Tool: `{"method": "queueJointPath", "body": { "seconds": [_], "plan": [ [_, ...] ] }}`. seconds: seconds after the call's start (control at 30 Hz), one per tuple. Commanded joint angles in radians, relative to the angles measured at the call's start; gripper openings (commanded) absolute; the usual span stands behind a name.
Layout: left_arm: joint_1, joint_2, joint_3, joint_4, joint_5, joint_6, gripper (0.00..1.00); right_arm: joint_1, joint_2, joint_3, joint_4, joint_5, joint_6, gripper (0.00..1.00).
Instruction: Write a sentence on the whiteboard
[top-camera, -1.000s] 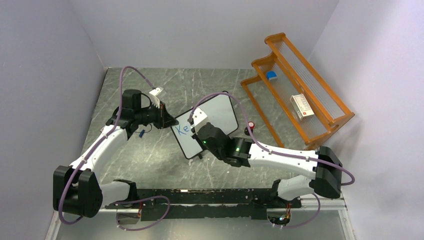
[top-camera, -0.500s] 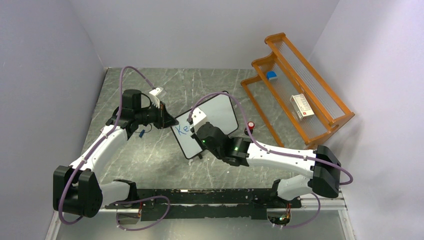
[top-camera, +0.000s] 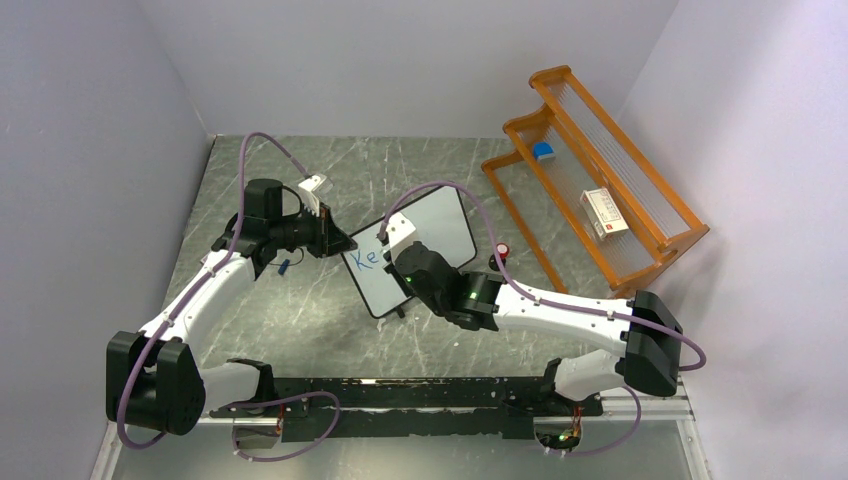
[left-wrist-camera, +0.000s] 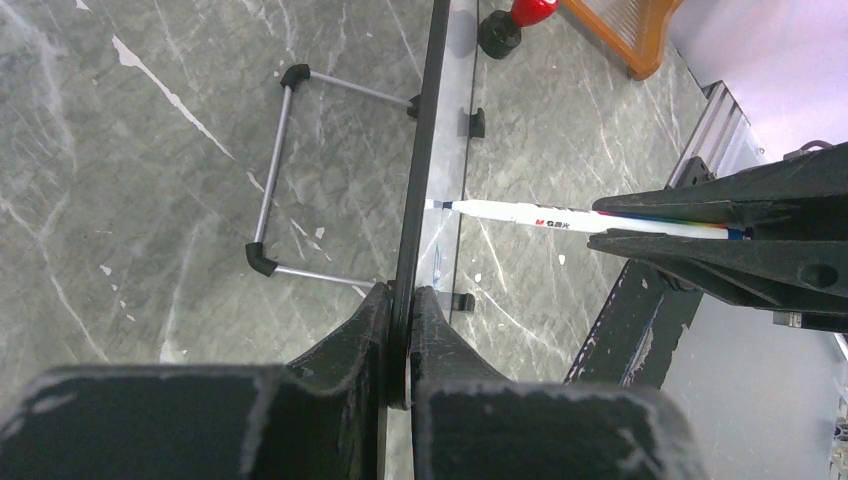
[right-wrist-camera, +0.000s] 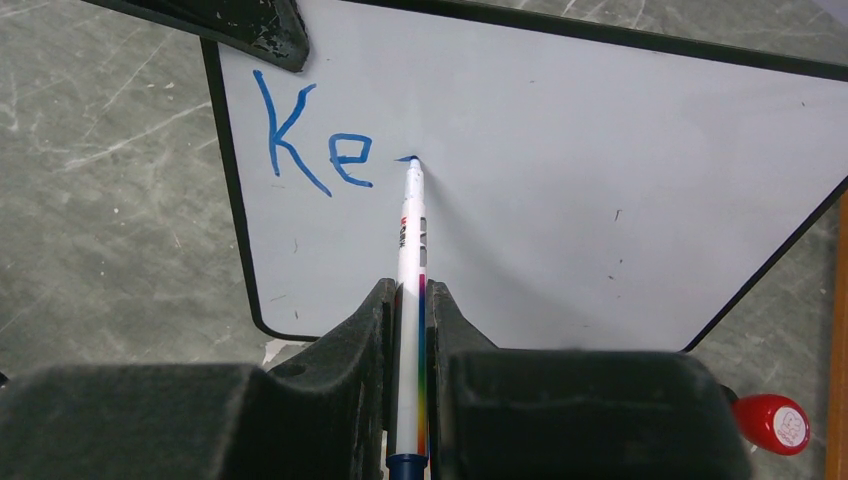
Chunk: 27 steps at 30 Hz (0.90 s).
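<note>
The whiteboard (top-camera: 445, 225) stands mid-surface (top-camera: 300, 320), its left edge pinched by the left end effector (left-wrist-camera: 400, 305). The right end effector (right-wrist-camera: 410, 300), pinching the marker (right-wrist-camera: 410, 230), has shifted slightly right. Only the right wrist view shows the stroke begun after "Ke" in the sentence (right-wrist-camera: 312, 140).

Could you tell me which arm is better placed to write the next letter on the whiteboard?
Right: the right gripper holds the marker, tip touching the whiteboard just after "Ke"; the left gripper clamps the whiteboard's edge.

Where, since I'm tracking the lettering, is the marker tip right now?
In the right wrist view, the marker tip touches the whiteboard just right of the blue "Ke", with the right gripper holding it.
</note>
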Motion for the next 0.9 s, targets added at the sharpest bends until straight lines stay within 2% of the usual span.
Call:
{"method": "queueJointPath", "body": {
  "seconds": [0.0, 0.87],
  "plan": [
    [-0.008, 0.033, -0.008, -0.078, -0.094, 0.05, 0.05, -0.012, 0.002, -0.008, 0.016, 0.036, 0.011, 0.0],
    [-0.008, 0.037, -0.006, -0.075, -0.089, 0.049, 0.05, -0.012, -0.005, 0.014, 0.064, -0.026, -0.017, 0.0]
  ]
}}
